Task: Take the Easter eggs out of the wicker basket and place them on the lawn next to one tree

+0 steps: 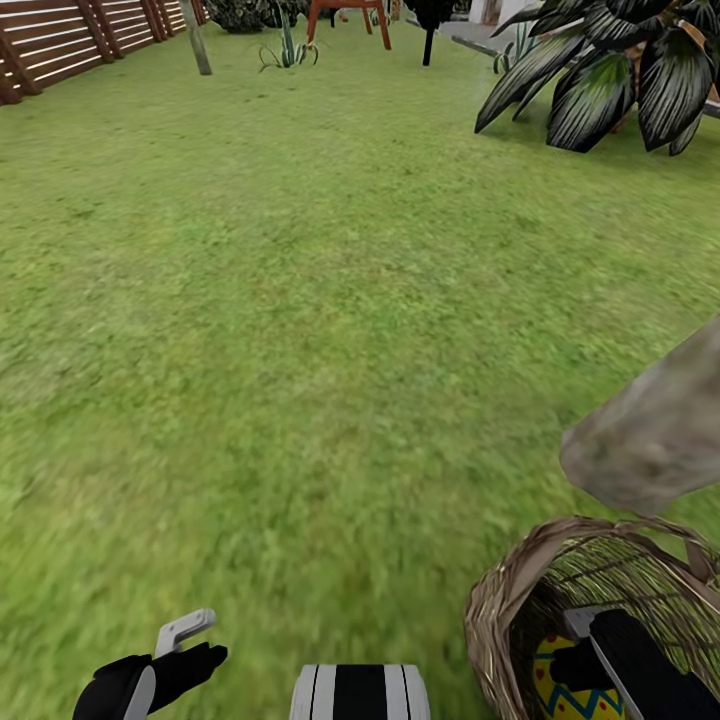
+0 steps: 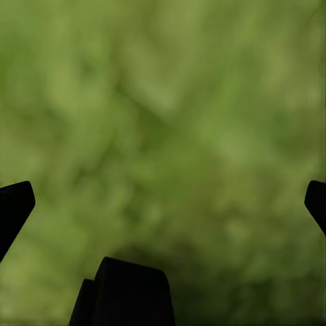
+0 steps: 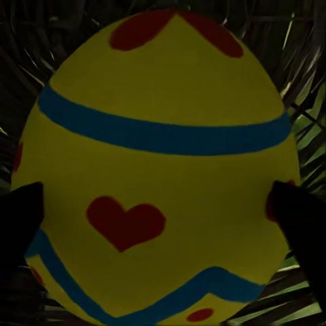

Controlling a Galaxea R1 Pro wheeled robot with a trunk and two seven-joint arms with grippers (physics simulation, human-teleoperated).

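The wicker basket (image 1: 500, 590) stands on the lawn (image 1: 300, 300) at the lower right, beside the mottled grey-brown trunk of the tree (image 1: 650, 440). Inside it lies a yellow Easter egg (image 1: 565, 690) with blue bands and red marks. My right gripper (image 1: 578, 645) reaches down into the basket. In the right wrist view the Easter egg (image 3: 163, 102) sits between the dark fingertips (image 3: 299, 224), which press on both its sides. Any other eggs are hidden. My left gripper (image 1: 190, 640) hovers open over bare grass, its fingers (image 2: 13, 207) wide apart.
A brown slat fence (image 1: 60, 40) runs along the far left. A big dark-leaved plant (image 1: 610, 70) spreads at the far right. An orange stool (image 1: 345, 15), a thin post (image 1: 200, 40) and a black trunk (image 1: 428, 35) stand at the far end.
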